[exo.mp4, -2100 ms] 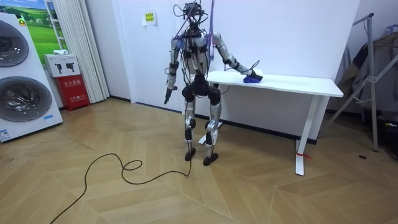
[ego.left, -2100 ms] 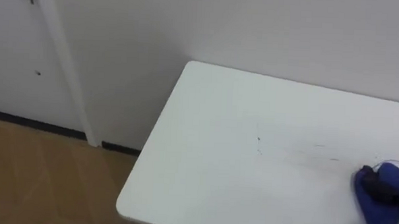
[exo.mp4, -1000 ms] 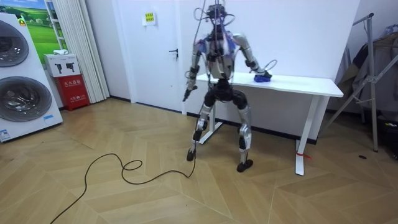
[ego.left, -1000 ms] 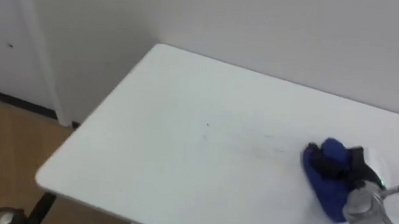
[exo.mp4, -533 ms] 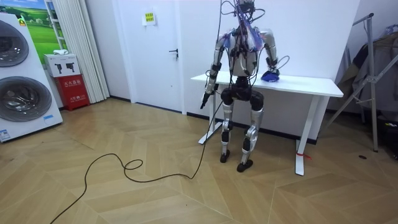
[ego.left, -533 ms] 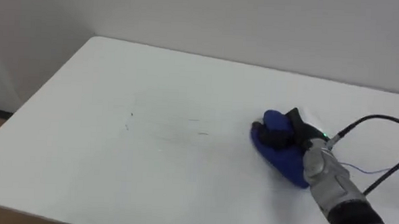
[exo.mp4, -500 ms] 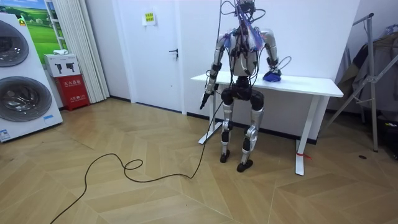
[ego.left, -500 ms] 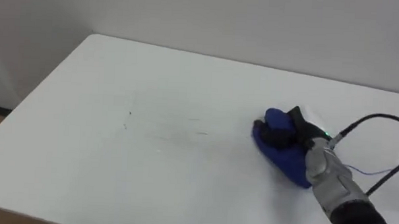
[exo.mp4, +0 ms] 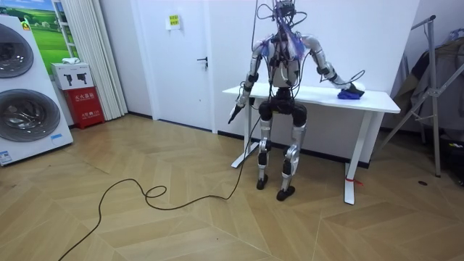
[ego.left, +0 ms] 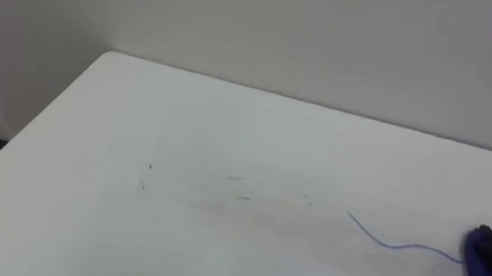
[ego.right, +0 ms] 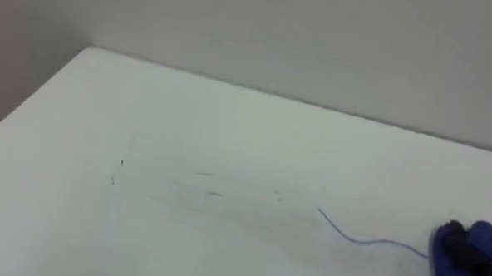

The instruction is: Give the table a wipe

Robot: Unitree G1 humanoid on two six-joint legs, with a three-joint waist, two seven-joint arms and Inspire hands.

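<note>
As right hand (exo.mp4: 344, 88) covers cloth (ego.right: 456, 252) — table (ego.left: 230, 112) streaked.

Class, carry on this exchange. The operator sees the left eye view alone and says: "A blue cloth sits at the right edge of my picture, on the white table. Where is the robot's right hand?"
Observer: In the room view the right hand is at the blue cloth, with the arm stretched out toward the table's end at the room view's right.
Operator: And the left hand?
Observer: The left hand hangs at the robot's side, by the table's end at the room view's left.
Operator: Where does the robot stand?
Observer: On both feet at the table's long front side, facing it, nearer the end at the room view's left.
</note>
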